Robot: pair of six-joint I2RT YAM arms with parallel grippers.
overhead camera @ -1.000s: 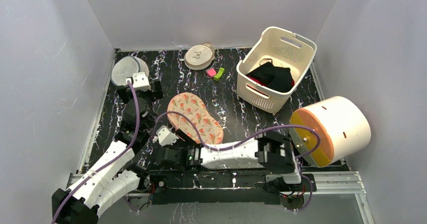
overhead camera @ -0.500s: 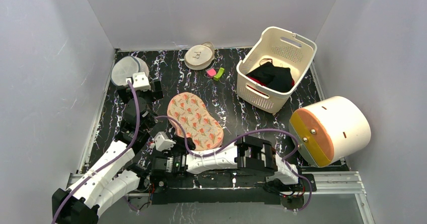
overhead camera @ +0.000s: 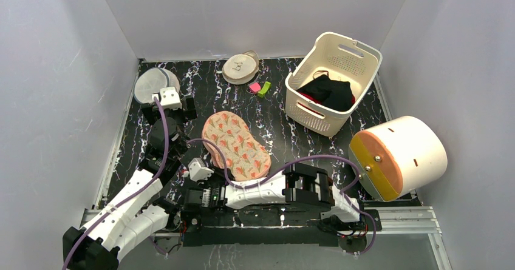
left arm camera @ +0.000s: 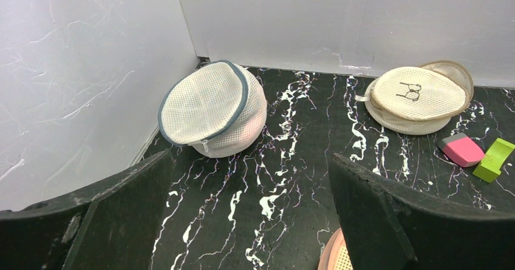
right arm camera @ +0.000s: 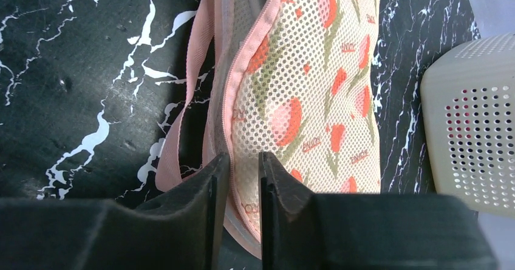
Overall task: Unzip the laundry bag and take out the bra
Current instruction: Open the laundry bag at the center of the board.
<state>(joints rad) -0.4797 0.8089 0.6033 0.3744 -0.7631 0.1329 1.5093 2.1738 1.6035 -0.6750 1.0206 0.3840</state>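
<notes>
The right gripper (right arm camera: pixel 245 161) is pinching the pink-trimmed near edge of the laundry bag (overhead camera: pixel 235 145), which is lying flat mid-table (overhead camera: pixel 276 130), while the left gripper (left arm camera: pixel 250 161) is hovering with jaws wide apart at the far left, near a round grey-white pouch (left arm camera: pixel 212 109).

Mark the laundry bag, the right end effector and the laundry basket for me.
laundry bag (right arm camera: pixel 316 88): right wrist view, on its printed mesh face.
right end effector (right arm camera: pixel 244 164): right wrist view, midway between its fingertips.
laundry basket (overhead camera: pixel 311 113): top external view, on its perforated front wall.
</notes>
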